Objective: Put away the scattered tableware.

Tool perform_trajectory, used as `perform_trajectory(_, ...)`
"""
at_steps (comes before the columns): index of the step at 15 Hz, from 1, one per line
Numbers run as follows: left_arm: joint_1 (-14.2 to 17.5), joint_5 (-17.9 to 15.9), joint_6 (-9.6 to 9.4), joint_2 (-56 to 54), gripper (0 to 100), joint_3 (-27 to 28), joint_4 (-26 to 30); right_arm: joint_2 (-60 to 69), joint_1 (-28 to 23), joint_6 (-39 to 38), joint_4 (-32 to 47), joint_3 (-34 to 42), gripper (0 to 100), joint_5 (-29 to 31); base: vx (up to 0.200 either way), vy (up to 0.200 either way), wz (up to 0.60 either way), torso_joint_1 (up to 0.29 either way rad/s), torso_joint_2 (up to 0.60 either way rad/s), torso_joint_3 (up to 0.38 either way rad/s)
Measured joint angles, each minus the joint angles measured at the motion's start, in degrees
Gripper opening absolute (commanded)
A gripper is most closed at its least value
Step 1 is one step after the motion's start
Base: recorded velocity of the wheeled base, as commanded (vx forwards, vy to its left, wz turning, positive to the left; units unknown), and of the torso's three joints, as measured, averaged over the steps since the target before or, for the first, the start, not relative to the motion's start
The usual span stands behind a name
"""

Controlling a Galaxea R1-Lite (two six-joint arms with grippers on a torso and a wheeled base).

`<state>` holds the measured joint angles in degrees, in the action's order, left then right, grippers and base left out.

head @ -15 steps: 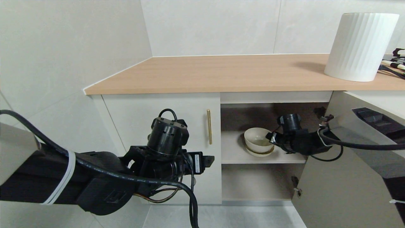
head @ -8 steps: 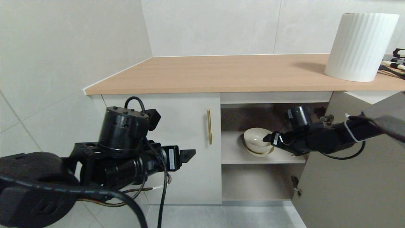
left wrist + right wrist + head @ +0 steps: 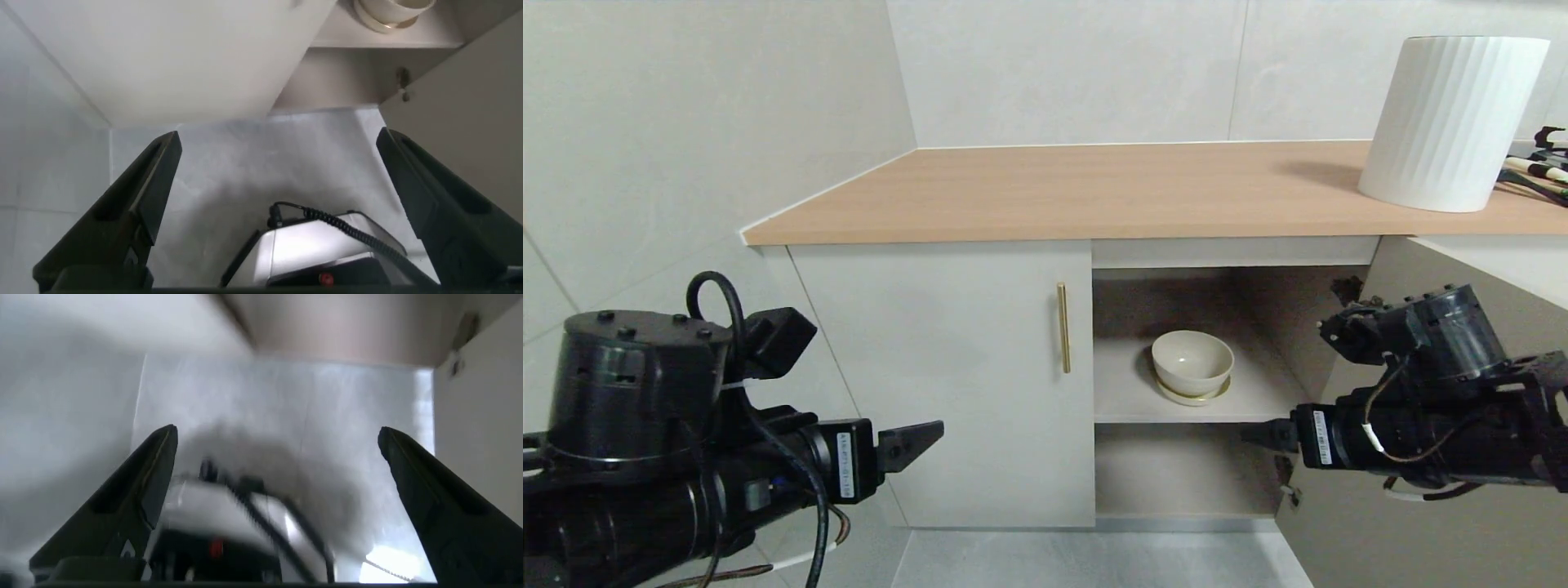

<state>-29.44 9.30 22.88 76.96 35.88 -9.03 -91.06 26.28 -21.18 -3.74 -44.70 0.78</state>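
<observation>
**Both jaws empty, bowl stacked on the shelf**

Your left gripper (image 3: 278, 143) has its jaws spread wide with nothing between them, and the floor, your base and parts of the cabinet show beyond. Your right gripper (image 3: 278, 434) reads the same: apart and empty. In the head view both hang outside the cabinet (image 3: 1225, 251). The left one is in front of the closed door (image 3: 947, 376). The right one is level with the lower opening, near the open door (image 3: 1372, 506). I judge that this stance suits a placement already made: there is nothing left to hold, and the opening is free for the open door to swing.

The bowl (image 3: 1192, 362) stands on the upper shelf (image 3: 1123, 392), nested on a plate (image 3: 1194, 399). My guess is that they are stacked to save room and keep the pair steady. The bowl sits upright with its mouth facing up. Being round, it has no long axis across the shelf. Its only axis runs vertical, down through its foot into the plate, which lies flat beneath it.
</observation>
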Motion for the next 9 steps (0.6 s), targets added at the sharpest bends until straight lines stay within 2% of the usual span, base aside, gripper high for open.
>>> perform_trajectory(3, 0.37, 0.05, 0.02, -1.91, 100, -0.82, -0.05, 4.92, 2.05, 0.66, 0.3, 3.55, 100, 0.23, -0.2, 0.0, 0.0, 0.007, 0.01, 0.002)
perform_trajectory(9, 0.34, 0.09, 0.02, -2.32, 100, -1.07, -0.07, 7.28, 2.43, 0.79, 0.38, 4.27, 100, 0.26, -0.2, 0.0, 0.0, 0.0, 0.0, 0.003)
